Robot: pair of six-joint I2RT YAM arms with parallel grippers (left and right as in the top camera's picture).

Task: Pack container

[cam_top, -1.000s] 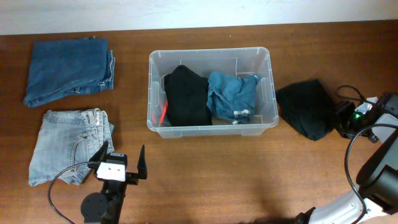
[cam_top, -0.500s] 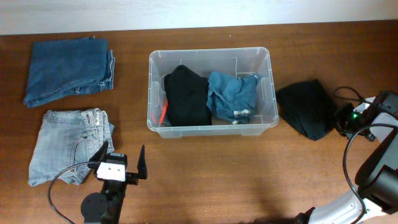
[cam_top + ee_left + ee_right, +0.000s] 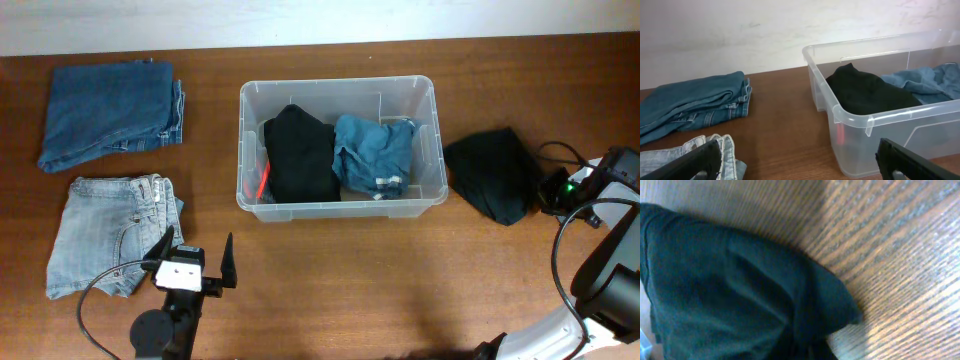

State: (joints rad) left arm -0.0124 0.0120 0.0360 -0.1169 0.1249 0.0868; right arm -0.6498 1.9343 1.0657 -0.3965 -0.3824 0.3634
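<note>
- Saw the left gripper (image 3: 200, 240) nearest, at the front edge of the table (image 3: 400, 290), fingers spread wide and pointing away, nothing between them.
- Noted folded light-wash jeans (image 3: 112, 235) just to its left, flat on the wood (one finger close beside their right edge, contact not discernible from above).
- Found the container (image 3: 340, 88) further back, about mid-table, upright and open-topped, well apart from the left gripper.
- Made out a black garment (image 3: 300, 155) in its left half and a crumpled blue denim piece (image 3: 372, 150) in its right half, the two touching.
- Glimpsed something red (image 3: 263, 183) through the clear wall beside the black garment (too small to identify).
- Spotted a second black garment (image 3: 492, 175) folded flat on the table just right of the container.
- Placed the right gripper (image 3: 555, 188) at that garment's right edge; its fingers were closed, with dark cloth and wood grain in the wrist view.
- Saw folded dark blue jeans (image 3: 110, 115) furthest back, at the left, apart from the light-wash jeans.
</note>
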